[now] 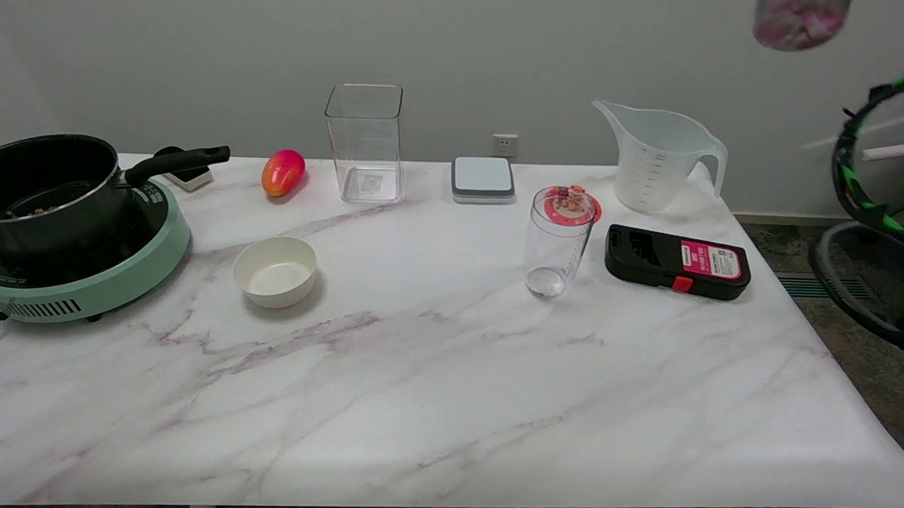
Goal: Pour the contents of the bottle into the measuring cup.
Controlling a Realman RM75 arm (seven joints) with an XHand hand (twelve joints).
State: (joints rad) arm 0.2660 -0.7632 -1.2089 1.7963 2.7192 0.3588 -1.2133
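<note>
A clear plastic bottle (557, 244) stands upright right of the table's middle, with a red lid (571, 205) resting on or just behind its rim. The translucent measuring cup (657, 158) stands at the far right edge of the table, spout to the left, handle to the right. It looks empty. My right hand is out of the picture.
A black-and-red flat device (677, 263) lies just right of the bottle. Also on the table: a white bowl (275, 271), a clear square container (364, 142), a grey-white scale (483, 178), a mango (283, 172), and a black pot (44, 187) on a green cooker (82, 286).
</note>
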